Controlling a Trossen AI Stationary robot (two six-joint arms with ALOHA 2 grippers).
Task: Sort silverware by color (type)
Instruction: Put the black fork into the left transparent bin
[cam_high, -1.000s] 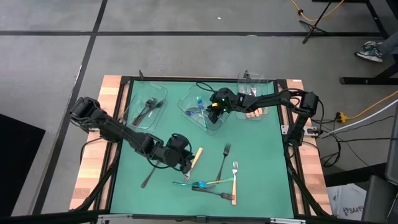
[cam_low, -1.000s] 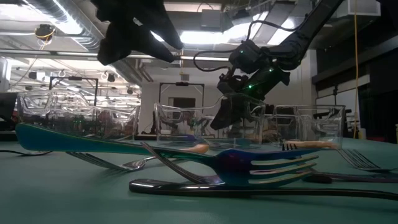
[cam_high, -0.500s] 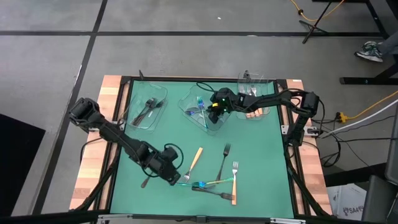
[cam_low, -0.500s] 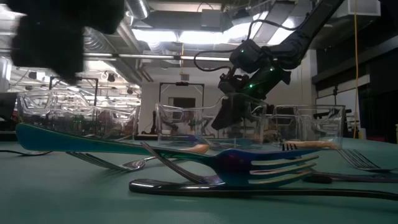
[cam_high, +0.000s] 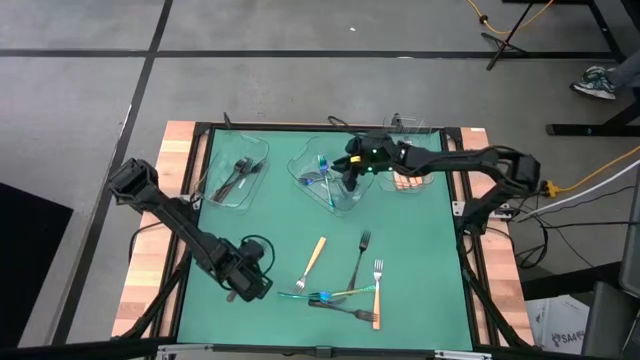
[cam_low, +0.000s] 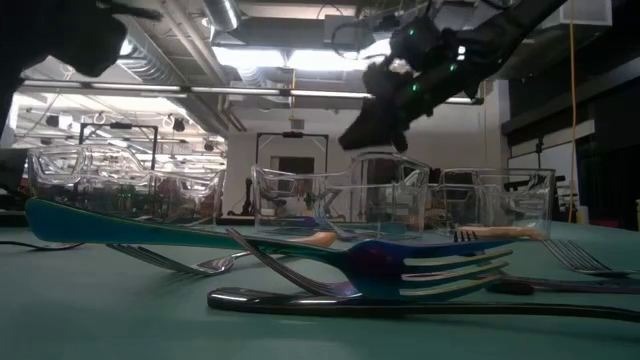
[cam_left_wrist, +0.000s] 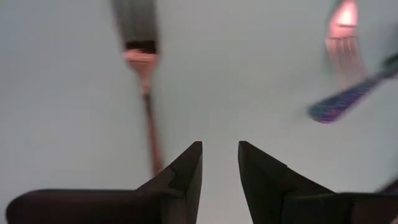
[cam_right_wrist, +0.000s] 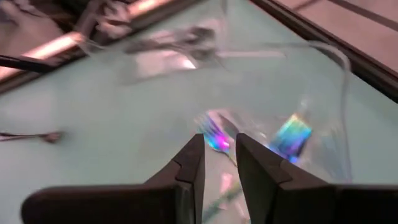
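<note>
Loose silverware lies flat on the green mat: a tan-handled fork (cam_high: 314, 256), a dark fork (cam_high: 360, 255), a silver fork with a tan handle (cam_high: 377, 288), an iridescent blue piece (cam_high: 308, 296) and a dark utensil (cam_high: 236, 292). My left gripper (cam_high: 252, 282) hovers low beside that dark utensil, open by a narrow gap (cam_left_wrist: 221, 152), holding nothing. My right gripper (cam_high: 352, 172) is open (cam_right_wrist: 221, 149) above the middle clear tray (cam_high: 300, 160). Iridescent pieces (cam_right_wrist: 214, 134) lie in that tray. In the low view the right gripper (cam_low: 375, 120) is well above the tray rims.
Three clear trays stand along the far side: the left one (cam_high: 215, 185) holds dark forks, the middle one iridescent pieces, and the right one (cam_high: 428, 135) tan-handled pieces. Crossed utensils crowd the near middle (cam_high: 345, 310). Bare mat lies between trays and pile.
My left gripper has moved away from the tan-handled fork toward the table's left and near edges, down beside the dark utensil; the fork stayed on the mat. My right gripper has risen from inside the middle tray to well above its rim.
</note>
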